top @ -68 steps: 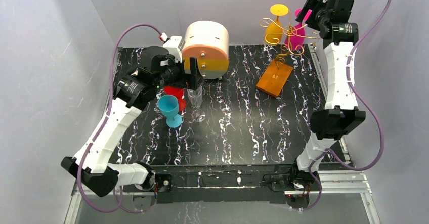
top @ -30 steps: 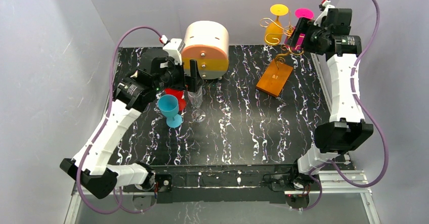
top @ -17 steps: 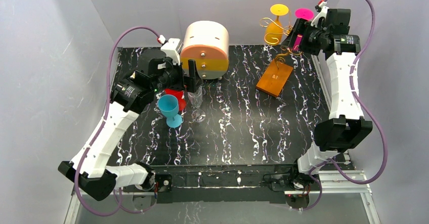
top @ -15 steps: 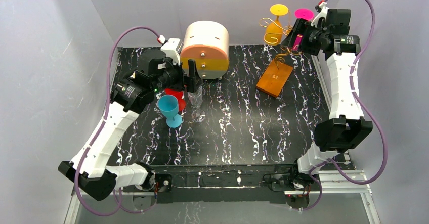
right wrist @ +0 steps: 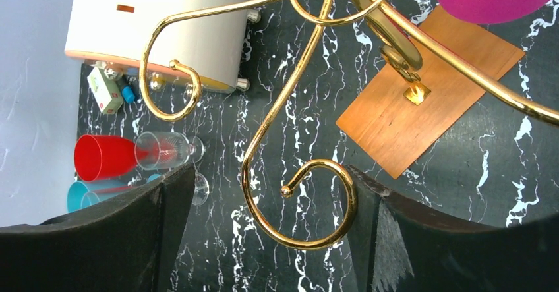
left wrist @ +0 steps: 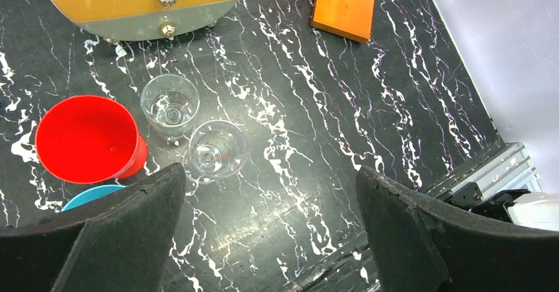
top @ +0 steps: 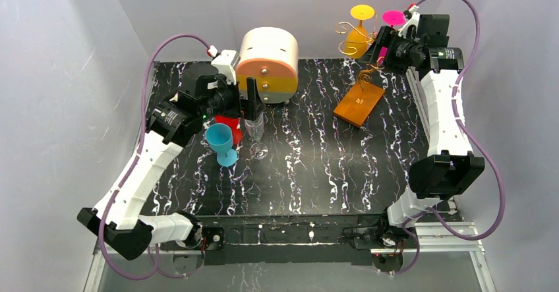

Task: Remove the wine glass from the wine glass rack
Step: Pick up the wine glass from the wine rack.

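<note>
Top external view: wine glass rack (top: 359, 101) at far right of glossy black marbled worktop (top: 316, 167), thin gold wire scrolls over a flat wooden slab. Upside down on the curls, pink wine glass (top: 394, 18) and yellow glass (top: 361, 25). Spread right claw (top: 385, 47) straddling a scroll beside the pink bowl. Wide-spread left claw (top: 252, 104) above two clear glasses (left wrist: 214, 150).
</note>
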`<action>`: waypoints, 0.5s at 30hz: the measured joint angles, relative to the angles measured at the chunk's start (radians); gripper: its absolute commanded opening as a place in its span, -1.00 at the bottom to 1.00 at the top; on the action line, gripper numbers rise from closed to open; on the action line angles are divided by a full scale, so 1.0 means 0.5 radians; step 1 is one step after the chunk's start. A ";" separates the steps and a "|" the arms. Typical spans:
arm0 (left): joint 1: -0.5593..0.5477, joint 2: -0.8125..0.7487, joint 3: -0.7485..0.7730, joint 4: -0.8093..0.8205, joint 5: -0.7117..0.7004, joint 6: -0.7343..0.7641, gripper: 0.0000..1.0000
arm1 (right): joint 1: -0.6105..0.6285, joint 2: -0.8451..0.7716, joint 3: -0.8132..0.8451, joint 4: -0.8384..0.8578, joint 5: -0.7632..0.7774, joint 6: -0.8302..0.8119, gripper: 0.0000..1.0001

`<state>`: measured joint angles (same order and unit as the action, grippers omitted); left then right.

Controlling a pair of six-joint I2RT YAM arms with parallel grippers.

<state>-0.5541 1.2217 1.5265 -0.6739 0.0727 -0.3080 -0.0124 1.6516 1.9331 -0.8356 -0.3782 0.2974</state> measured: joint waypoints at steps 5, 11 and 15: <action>0.000 0.001 0.000 0.000 0.005 0.000 0.97 | 0.010 -0.022 -0.037 0.008 0.066 0.041 0.67; 0.000 0.002 0.000 0.000 0.007 0.000 0.97 | 0.053 -0.024 -0.038 0.047 0.076 0.106 0.70; 0.000 0.002 0.000 0.000 0.011 -0.001 0.97 | 0.066 -0.050 -0.067 0.060 0.147 0.132 0.69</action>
<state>-0.5541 1.2224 1.5265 -0.6739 0.0784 -0.3084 0.0204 1.6264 1.8996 -0.8055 -0.3046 0.3634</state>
